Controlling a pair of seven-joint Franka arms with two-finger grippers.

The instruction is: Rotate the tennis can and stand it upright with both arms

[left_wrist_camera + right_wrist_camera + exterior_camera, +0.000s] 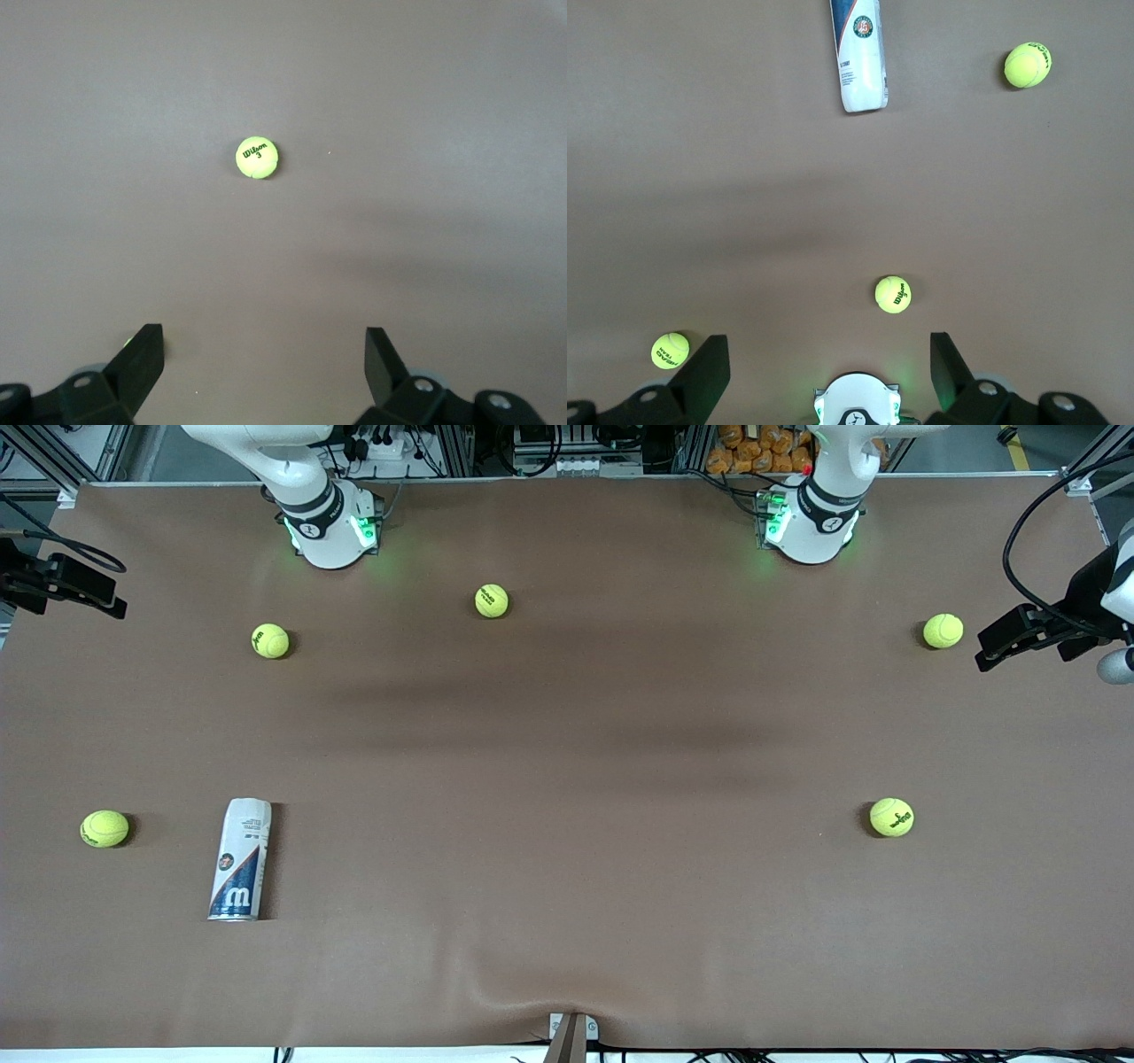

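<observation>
Tennis can (240, 859) lies on its side on the brown table (567, 779), toward the right arm's end and in the part of the table nearer the front camera, its silver rim pointing toward that camera. A tennis ball (104, 828) sits near it, closer to the table's edge at the right arm's end, apart from the can. Four more balls are spread about: one (270, 640) near the right arm's base, one (492, 600) between the two bases, one (943, 631) toward the left arm's end, and one (891, 817) nearer the front camera at that same end.

Left end effector (264, 350) hangs over bare table with its two fingers spread wide, nothing between them. Right end effector (830, 354) is likewise wide open and empty, held high over the table at the right arm's end; neither touches the can
</observation>
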